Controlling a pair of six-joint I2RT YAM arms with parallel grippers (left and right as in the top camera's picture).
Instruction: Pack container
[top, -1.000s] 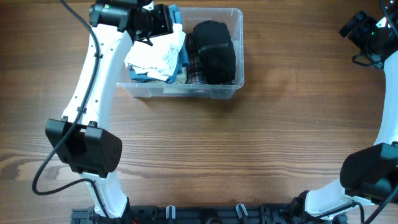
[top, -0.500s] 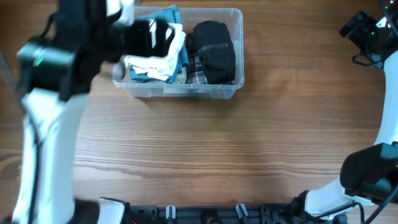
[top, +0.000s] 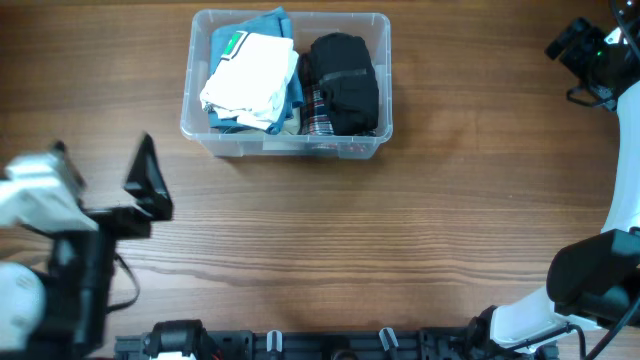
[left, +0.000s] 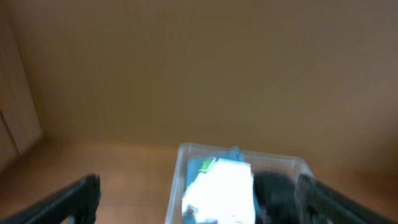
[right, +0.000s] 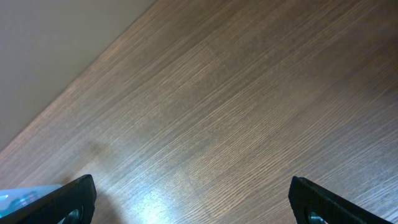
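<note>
Container of clear rectangular plastic (top: 300, 148) sits on the brown wooden table (top: 420, 230) near its far edge, left of the middle. Inside lie a white folded garment (top: 250, 75) over blue cloth (top: 262, 22), a plaid piece (top: 317, 108) and a black folded garment (top: 345, 80). The left gripper (left: 198, 182), blurred near the left edge, has its fingers spread wide and empty. The right gripper (right: 191, 182), by the far right corner, is likewise wide and empty.

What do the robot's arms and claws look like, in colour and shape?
Right arm: white rounded links, black joint housing, small green light. Left arm: same white and black, blurred, with a thin black cable. Claw fingers are black.
</note>
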